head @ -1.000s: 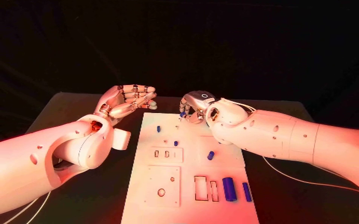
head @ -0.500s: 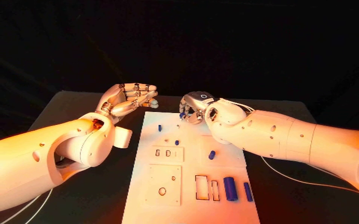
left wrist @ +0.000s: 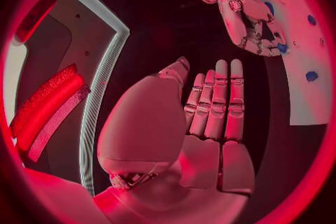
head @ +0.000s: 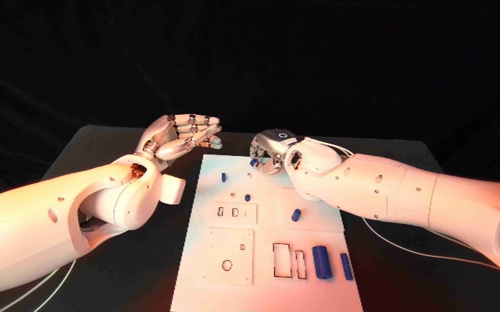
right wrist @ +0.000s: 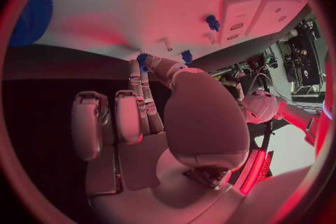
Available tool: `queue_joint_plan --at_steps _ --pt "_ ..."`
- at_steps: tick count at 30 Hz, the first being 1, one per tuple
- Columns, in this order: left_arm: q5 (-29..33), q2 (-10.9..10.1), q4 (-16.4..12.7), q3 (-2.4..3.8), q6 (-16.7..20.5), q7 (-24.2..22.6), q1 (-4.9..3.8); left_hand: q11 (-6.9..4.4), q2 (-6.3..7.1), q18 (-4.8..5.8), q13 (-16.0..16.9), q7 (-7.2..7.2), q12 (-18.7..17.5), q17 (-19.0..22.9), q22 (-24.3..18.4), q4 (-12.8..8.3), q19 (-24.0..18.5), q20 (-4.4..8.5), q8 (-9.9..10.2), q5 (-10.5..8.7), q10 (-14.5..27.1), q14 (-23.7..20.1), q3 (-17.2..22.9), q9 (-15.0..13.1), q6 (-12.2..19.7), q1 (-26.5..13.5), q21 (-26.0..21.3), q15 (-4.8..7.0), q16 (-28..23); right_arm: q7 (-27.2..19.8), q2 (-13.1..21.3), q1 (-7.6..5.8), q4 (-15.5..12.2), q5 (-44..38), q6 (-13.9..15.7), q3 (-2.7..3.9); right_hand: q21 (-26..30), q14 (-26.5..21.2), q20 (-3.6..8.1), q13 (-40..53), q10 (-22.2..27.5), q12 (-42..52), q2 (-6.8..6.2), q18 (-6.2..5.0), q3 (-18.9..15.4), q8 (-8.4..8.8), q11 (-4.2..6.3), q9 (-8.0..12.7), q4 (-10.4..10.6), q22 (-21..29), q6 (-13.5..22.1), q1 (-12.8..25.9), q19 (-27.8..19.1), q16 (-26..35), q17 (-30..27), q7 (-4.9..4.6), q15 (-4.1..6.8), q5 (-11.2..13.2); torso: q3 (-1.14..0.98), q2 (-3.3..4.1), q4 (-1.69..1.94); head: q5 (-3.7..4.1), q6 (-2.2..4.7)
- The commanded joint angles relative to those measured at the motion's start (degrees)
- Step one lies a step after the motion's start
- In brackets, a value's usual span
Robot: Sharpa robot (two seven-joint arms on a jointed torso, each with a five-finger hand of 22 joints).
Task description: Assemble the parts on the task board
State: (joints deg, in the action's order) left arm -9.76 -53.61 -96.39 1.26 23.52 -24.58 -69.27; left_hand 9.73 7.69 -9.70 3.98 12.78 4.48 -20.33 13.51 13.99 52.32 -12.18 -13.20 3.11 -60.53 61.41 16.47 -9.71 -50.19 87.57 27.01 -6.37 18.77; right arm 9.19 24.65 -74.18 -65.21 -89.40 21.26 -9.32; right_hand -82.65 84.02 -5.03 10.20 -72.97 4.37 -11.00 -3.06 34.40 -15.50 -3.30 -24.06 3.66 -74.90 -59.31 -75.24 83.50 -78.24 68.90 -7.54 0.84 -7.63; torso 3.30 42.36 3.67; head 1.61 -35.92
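The white task board (head: pixel 266 243) lies in the middle of the black table. My right hand (head: pixel 274 152) hovers over the board's far edge with its fingers curled, pinching a small blue part (head: pixel 253 160) between thumb and fingertip; the same part (right wrist: pixel 142 60) sits at the fingertips (right wrist: pixel 134 75) in the right wrist view. My left hand (head: pixel 186 135) is raised beside the board's far left corner, fingers straight and together, holding nothing (left wrist: pixel 217 103). Small blue pegs (head: pixel 223 178) (head: pixel 247 198) stand in the board. Another blue part (head: pixel 296 215) lies mid-board.
Two longer blue cylinders (head: pixel 321 261) (head: pixel 345 266) lie at the board's near right, next to rectangular slots (head: pixel 281 260). Raised white plates with holes (head: pixel 235 213) (head: pixel 228 256) sit on the board's left half. Bare table (head: pixel 412 254) flanks the board.
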Motion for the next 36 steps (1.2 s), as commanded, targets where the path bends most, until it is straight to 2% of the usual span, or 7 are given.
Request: queue_joint_plan --at_steps 1,9,14,23,32,35,36 --pt "0.17 0.15 -0.04 0.06 -0.94 -0.26 -0.11 0.08 0.13 -0.56 0.05 0.71 -0.39 -0.05 0.05 0.07 -0.19 0.16 0.28 0.11 -0.30 -0.37 0.41 -0.05 -0.41 0.64 0.21 0.03 -0.23 -0.65 -0.19 0.20 0.09 -0.05 -1.71 -0.04 0.07 2.20 -0.26 0.04 0.08 -0.31 -0.02 0.44 -0.06 0.18 -0.37 -0.02 0.41 -3.79 0.51 0.42 -0.23 -0.29 -0.05 -0.05 -0.08 0.22 0.04 0.02 0.09 -0.08 -0.12" --pt "0.17 0.17 0.01 0.06 -0.96 -0.22 -0.14 0.08 0.13 -0.56 0.05 0.71 -0.39 -0.05 0.05 0.07 -0.19 0.16 0.28 0.11 -0.30 -0.37 0.41 -0.05 -0.41 0.64 0.21 0.03 -0.23 -0.70 -0.68 0.31 1.12 0.17 -0.84 -0.07 1.36 1.86 -1.00 -0.53 3.47 -0.91 -1.40 0.05 0.10 1.59 -1.46 -0.25 0.99 -2.13 2.83 1.79 -1.43 -0.02 -0.91 -1.10 -1.02 1.90 0.08 0.01 -0.05 -0.22 -0.06" --pt "0.17 0.20 0.06 0.06 -1.02 -0.17 -0.17 0.08 0.13 -0.56 0.05 0.71 -0.39 -0.05 0.05 0.07 -0.19 0.16 0.28 0.11 -0.30 -0.37 0.41 -0.05 -0.41 0.64 0.21 0.03 -0.23 -0.92 -0.95 0.33 1.54 0.32 0.00 -0.09 6.38 0.73 -2.13 -2.01 10.33 -0.65 -2.79 -1.49 -0.88 4.86 -2.72 0.18 1.25 4.30 7.82 2.18 -5.61 1.83 -4.42 -1.88 -2.06 3.94 0.07 0.01 0.02 -0.25 0.08" --pt "0.17 0.07 0.18 0.05 -1.07 -0.15 -0.18 0.08 0.13 -0.56 0.05 0.71 -0.39 -0.05 0.05 0.07 -0.19 0.16 0.28 0.11 -0.30 -0.37 0.41 -0.05 -0.41 0.64 0.21 0.03 -0.23 -1.22 0.50 0.33 0.15 0.38 0.51 -0.10 9.59 -0.18 -2.26 -2.67 12.63 -0.37 -2.75 -2.31 -2.68 5.98 -2.84 0.24 1.22 8.00 9.11 1.59 -7.76 3.72 -7.56 -1.89 -2.15 3.95 0.00 -0.04 -0.19 -0.47 0.22" --pt "0.21 -0.33 0.38 0.05 -1.27 -0.19 -0.19 0.08 0.13 -0.56 0.05 0.71 -0.39 -0.05 0.05 0.07 -0.19 0.16 0.28 0.11 -0.30 -0.37 0.41 -0.05 -0.41 0.64 0.21 0.03 -0.23 -0.37 9.78 -0.42 -9.08 2.14 1.98 0.20 9.26 0.08 -2.08 -2.57 9.88 1.56 -2.34 -2.08 -3.19 5.81 -2.72 -0.04 1.53 7.06 7.70 1.16 -6.79 3.65 -7.55 -2.12 -2.16 3.10 -0.10 -0.29 -0.81 -0.27 0.41" --pt "0.28 -0.41 0.54 0.05 -1.44 -0.26 -0.18 0.08 0.13 -0.56 0.05 0.71 -0.39 -0.05 0.05 0.07 -0.19 0.16 0.28 0.11 -0.30 -0.37 0.41 -0.05 -0.41 0.64 0.21 0.03 -0.23 0.39 13.59 -1.09 -12.24 3.75 1.12 0.45 7.47 0.58 -1.81 -2.46 7.12 2.53 -3.31 -1.49 -3.42 6.54 -2.62 0.13 2.05 4.53 8.20 1.78 -5.12 2.82 -6.44 -2.42 -2.14 1.79 -0.17 -0.40 -1.03 -0.18 0.50" --pt "0.30 -0.44 0.59 0.05 -1.48 -0.29 -0.18 0.08 0.13 -0.56 0.05 0.71 -0.39 -0.05 0.05 0.07 -0.19 0.16 0.28 0.11 -0.30 -0.37 0.41 -0.05 -0.41 0.64 0.21 0.03 -0.23 0.63 14.70 -1.32 -12.99 4.42 0.69 0.52 7.03 0.67 -1.79 -2.39 5.69 2.77 -4.24 -1.33 -4.69 7.50 -2.57 0.38 2.66 3.85 9.61 2.55 -4.69 2.64 -6.29 -2.56 -2.04 -0.62 -0.20 -0.45 -1.13 -0.15 0.53"
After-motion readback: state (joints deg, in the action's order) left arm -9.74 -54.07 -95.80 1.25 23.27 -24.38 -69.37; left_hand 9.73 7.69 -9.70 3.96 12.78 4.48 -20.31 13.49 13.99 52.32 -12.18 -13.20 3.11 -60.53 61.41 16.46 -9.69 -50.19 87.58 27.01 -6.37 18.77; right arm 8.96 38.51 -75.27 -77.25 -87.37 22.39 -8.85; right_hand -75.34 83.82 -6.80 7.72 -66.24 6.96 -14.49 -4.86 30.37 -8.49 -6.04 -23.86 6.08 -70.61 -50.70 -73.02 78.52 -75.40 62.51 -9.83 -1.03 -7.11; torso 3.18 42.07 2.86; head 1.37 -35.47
